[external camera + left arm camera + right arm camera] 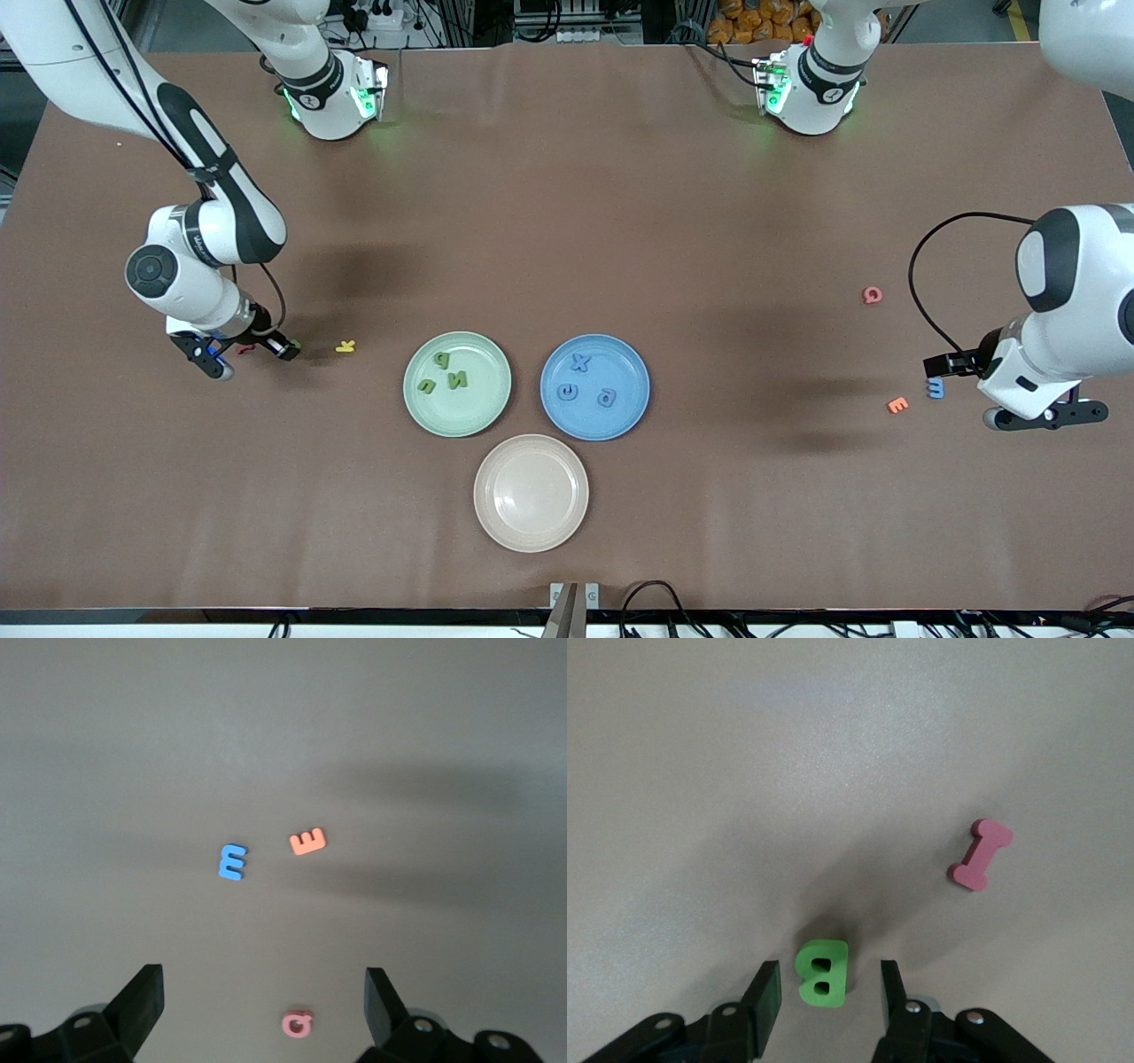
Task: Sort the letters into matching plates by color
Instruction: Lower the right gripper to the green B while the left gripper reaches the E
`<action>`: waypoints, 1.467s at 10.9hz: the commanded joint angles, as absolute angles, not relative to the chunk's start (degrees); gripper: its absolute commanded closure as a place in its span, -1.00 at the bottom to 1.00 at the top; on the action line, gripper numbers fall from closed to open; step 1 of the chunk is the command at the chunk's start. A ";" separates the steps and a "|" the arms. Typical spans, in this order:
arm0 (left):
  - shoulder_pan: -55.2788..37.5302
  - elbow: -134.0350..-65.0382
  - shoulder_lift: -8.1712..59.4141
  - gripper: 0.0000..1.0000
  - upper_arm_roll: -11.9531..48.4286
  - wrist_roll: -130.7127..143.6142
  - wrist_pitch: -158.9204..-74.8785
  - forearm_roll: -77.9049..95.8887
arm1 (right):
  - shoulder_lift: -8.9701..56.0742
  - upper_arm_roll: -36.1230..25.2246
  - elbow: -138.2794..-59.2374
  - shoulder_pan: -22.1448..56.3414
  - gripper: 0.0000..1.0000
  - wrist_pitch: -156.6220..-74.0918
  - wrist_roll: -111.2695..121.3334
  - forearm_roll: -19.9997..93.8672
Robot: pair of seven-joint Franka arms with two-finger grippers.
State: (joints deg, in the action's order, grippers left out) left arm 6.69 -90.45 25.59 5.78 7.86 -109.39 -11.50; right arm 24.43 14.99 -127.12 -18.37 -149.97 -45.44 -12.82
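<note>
You've got the right gripper (pixel 826 992) down at the table's right-arm end, fingers straddling green B (pixel 823 971) with gaps both sides, not clamped yet; left gripper (pixel 264 1001) moves wide open, blue E (pixel 232 861) at its 12 o'clock.

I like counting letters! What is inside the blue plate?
Three blue letters lie inside the blue plate: an X, an e and a G-like one. Nothing covers them; whatever is under the plate stays hidden.

Three green letters (pixel 445 372) are seen lying in the mint plate (pixel 416 403), three blue letters (pixel 582 382) in the blue plate (pixel 554 416). A green B (pixel 823 971) lies flat at the right arm's end, a blue E (pixel 232 861) at the left arm's.
</note>
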 commanded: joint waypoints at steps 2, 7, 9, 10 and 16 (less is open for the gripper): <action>11.32 -89.65 30.84 -1.00 5.80 -0.69 -110.91 -10.02 | 24.96 15.03 -127.88 -18.63 -0.03 -152.13 -44.91 -13.10; 14.41 -89.47 37.78 -1.00 5.80 -1.23 -118.82 -9.49 | 25.75 14.94 -127.79 -18.81 0.09 -153.19 -44.91 -13.18; 14.50 -89.56 38.67 -1.00 5.80 -1.23 -122.24 -7.66 | 26.01 14.94 -127.79 -18.81 0.52 -153.37 -44.91 -13.18; 14.85 -89.73 39.28 -1.00 5.80 -1.23 -123.04 -7.91 | 26.10 14.94 -127.79 -18.81 0.78 -153.37 -44.91 -13.18; 15.38 -94.72 41.22 -1.00 5.27 -1.05 -133.91 -8.35 | 26.01 15.47 -125.87 -18.37 1.00 -151.27 -45.44 -13.01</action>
